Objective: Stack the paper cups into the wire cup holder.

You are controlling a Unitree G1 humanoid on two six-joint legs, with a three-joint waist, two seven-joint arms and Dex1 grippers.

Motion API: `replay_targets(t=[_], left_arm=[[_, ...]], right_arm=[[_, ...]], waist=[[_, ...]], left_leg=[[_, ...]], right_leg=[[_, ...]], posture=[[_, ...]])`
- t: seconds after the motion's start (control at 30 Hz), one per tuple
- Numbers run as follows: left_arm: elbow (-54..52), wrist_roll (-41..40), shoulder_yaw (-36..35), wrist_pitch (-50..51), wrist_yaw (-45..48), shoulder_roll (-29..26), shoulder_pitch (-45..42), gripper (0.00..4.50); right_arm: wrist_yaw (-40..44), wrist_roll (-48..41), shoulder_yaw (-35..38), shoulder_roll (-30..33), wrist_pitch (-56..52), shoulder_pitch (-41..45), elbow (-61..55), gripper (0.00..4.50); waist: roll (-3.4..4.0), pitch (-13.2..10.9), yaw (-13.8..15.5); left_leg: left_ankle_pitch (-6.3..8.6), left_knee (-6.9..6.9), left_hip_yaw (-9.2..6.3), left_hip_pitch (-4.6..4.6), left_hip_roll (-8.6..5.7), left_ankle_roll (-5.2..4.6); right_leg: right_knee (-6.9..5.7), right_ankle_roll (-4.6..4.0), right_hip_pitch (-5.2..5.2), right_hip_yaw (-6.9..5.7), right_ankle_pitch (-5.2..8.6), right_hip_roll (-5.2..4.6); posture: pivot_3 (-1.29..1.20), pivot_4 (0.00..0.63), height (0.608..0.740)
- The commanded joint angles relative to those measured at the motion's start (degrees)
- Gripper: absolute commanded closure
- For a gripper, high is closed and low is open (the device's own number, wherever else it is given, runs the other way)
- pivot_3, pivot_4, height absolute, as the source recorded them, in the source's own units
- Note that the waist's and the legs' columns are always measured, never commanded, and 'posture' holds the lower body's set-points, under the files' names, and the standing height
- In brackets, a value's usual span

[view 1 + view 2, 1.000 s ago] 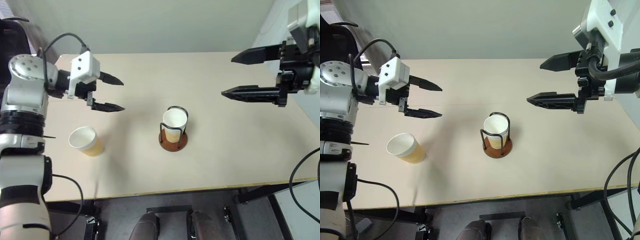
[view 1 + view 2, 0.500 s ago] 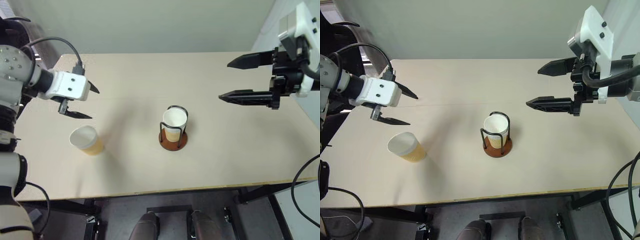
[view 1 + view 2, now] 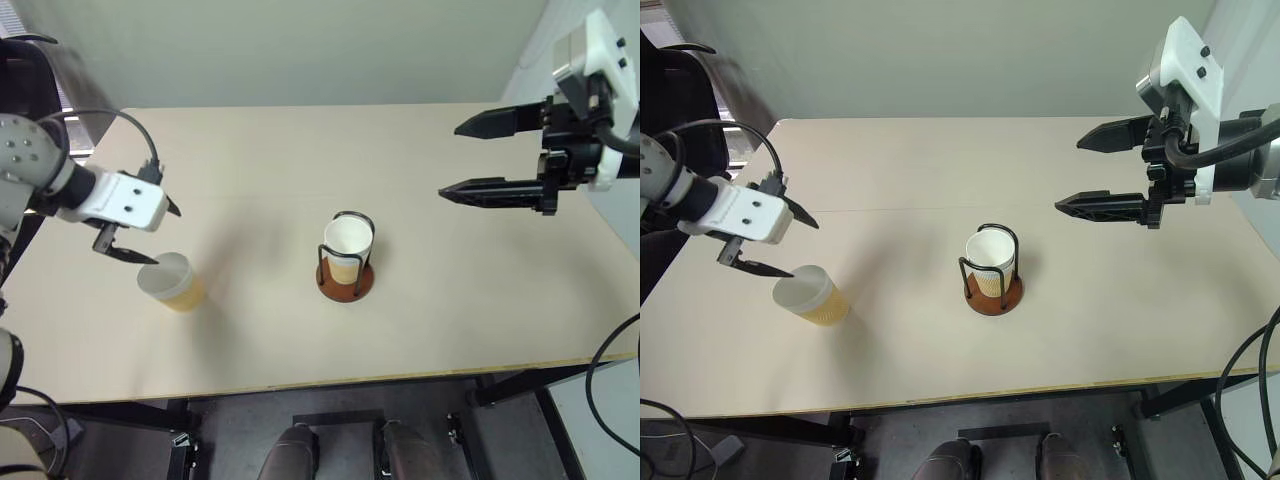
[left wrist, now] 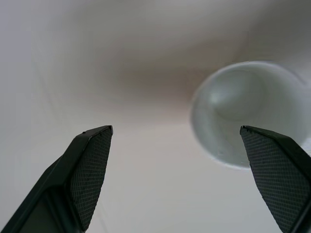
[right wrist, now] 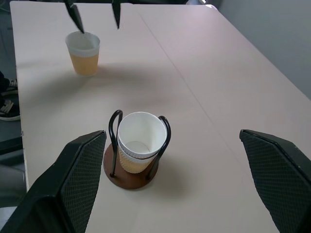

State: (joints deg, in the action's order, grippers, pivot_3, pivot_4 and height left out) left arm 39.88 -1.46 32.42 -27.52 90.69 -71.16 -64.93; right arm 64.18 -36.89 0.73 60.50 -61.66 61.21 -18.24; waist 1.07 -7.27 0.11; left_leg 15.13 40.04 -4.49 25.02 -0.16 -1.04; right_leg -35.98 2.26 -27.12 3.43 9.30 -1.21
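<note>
Bench (image 3: pixel 450 320): wire cup holder (image 3: pixel 346 262) at centre, upright, holding nested paper cups (image 3: pixel 348 243), mouths up. Loose cup (image 3: pixel 170 281) stands upright toward the left, beneath the spread left end effector (image 3: pixel 139 233). Right end effector (image 3: pixel 476 157) spread, empty.

A pale table (image 3: pixel 450 300) lies mostly bare. Near its middle stands a wire cup holder (image 3: pixel 346 270) with a paper cup seated inside, open tabletop on all sides of it. Toward the robot's left, well apart from the holder, a loose paper cup (image 3: pixel 170 281) stands upright. The left gripper (image 3: pixel 150 233) hangs spread just above that cup's rim, crowding it from the far side. The right gripper (image 3: pixel 465 158) hangs spread, high over the table's right part.
</note>
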Motion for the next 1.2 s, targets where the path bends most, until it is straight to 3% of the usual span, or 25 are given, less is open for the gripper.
replay_targets(t=[0.03,0.43,0.73,1.2], left_arm=[[-2.98,-2.48,-0.06,0.50,1.81,-2.02,1.03,0.00],[-3.05,-1.17,-0.52,1.28,1.81,1.16,2.20,0.00],[-3.90,-1.05,-0.03,1.06,1.81,0.37,3.90,0.00],[2.85,8.09,-5.04,-5.74,0.20,4.61,4.16,0.00]], right_arm=[[0.20,-0.14,0.20,0.94,0.99,0.80,-0.40,0.03],[3.54,-3.01,-1.50,-3.64,3.56,0.86,0.87,0.03],[4.22,-6.03,-1.14,-7.87,2.92,3.35,1.70,0.03],[4.10,-4.02,-3.26,-10.10,5.95,2.69,2.67,0.03]], waist=[[0.00,0.00,0.01],[-0.02,0.01,-0.06],[-0.02,0.01,-0.12],[-0.02,0.02,-0.10]], left_leg=[[0.00,0.00,0.00,0.00,0.00,0.00],[0.00,0.01,0.00,-0.02,0.00,0.00],[-0.02,0.00,0.01,-0.02,0.00,0.02],[-0.02,0.02,0.00,-0.03,0.00,0.03]], right_leg=[[0.00,0.00,0.00,0.00,0.00,0.00],[-0.06,-0.11,0.00,0.00,-0.07,0.01],[-0.04,-0.11,-0.01,0.00,-0.07,0.01],[-0.07,-0.19,-0.01,0.00,-0.11,0.01]], posture=[[0.00,0.150,0.740],[0.00,0.150,0.740],[0.00,0.150,0.740],[0.00,0.150,0.740]])
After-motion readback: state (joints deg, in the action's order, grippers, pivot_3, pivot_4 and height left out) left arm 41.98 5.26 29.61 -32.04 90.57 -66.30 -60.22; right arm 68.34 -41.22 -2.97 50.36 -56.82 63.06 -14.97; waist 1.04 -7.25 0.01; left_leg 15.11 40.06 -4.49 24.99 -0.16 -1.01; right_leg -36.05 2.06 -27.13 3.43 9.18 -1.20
